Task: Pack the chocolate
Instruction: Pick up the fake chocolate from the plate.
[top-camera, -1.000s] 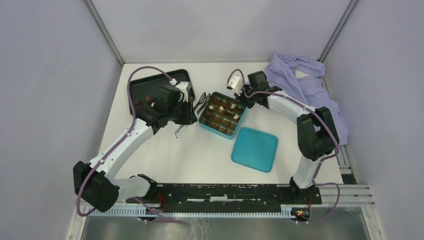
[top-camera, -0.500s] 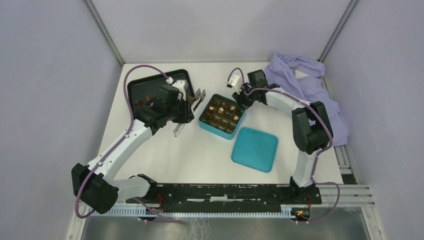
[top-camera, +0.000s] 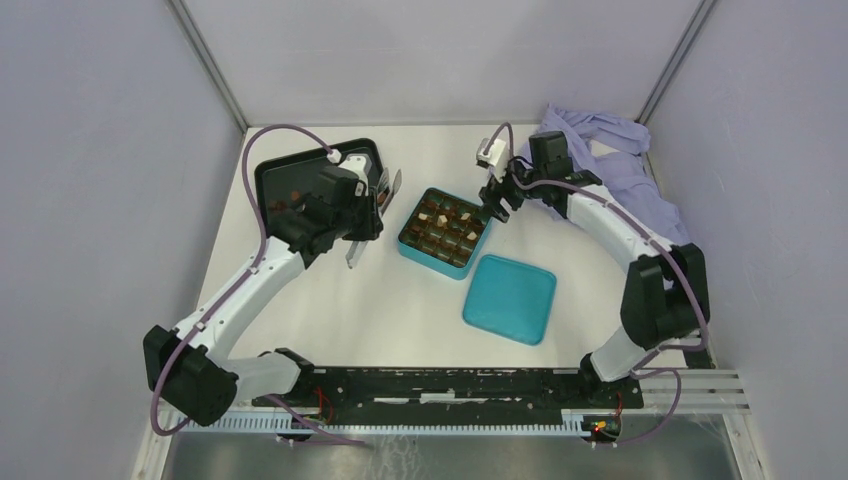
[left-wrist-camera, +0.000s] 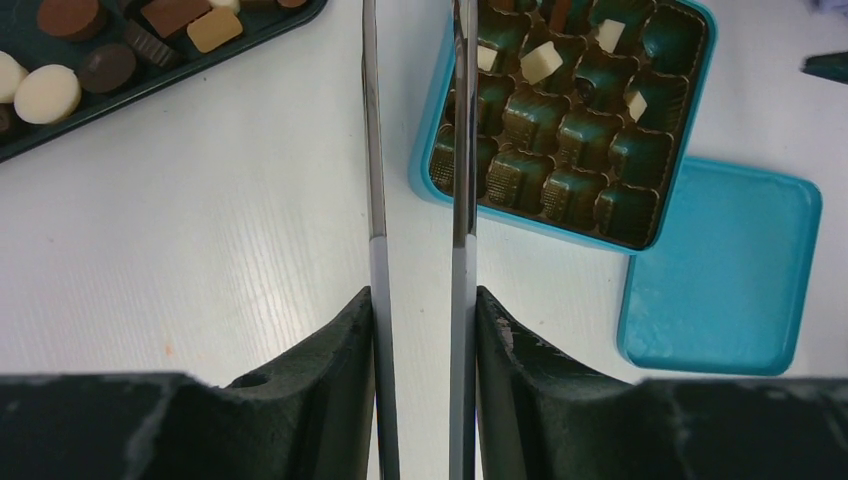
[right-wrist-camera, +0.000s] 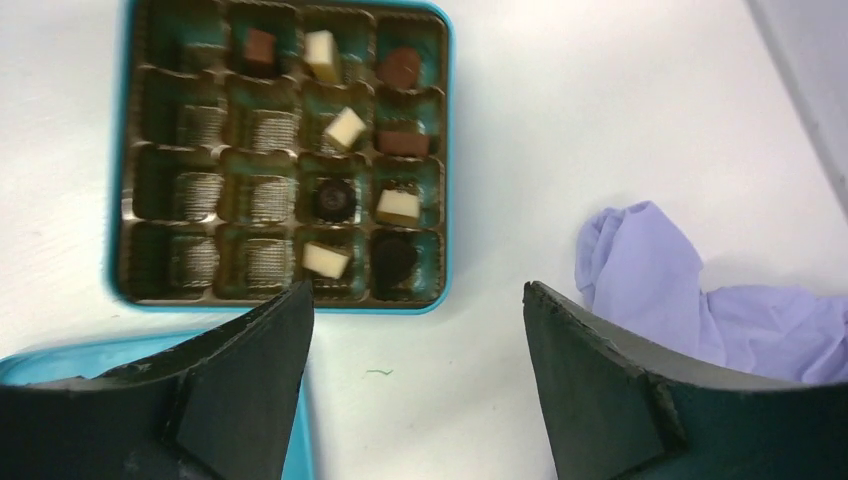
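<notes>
Loose chocolate (left-wrist-camera: 47, 92) is lying in the black tray (left-wrist-camera: 170, 78); the tongs (left-wrist-camera: 372, 150), clamped in the left gripper (left-wrist-camera: 422, 300) with tines slightly apart, are probably best being centred over one piece before squeezing; the teal box (right-wrist-camera: 447, 150) is being part-filled; the right gripper (right-wrist-camera: 418, 292) is being held agape, empty.

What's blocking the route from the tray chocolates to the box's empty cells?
Nothing visible. The lid lies beside the open box, only bare table separates the tray of chocolates from it, and the open right gripper hangs at the box's edge.
</notes>
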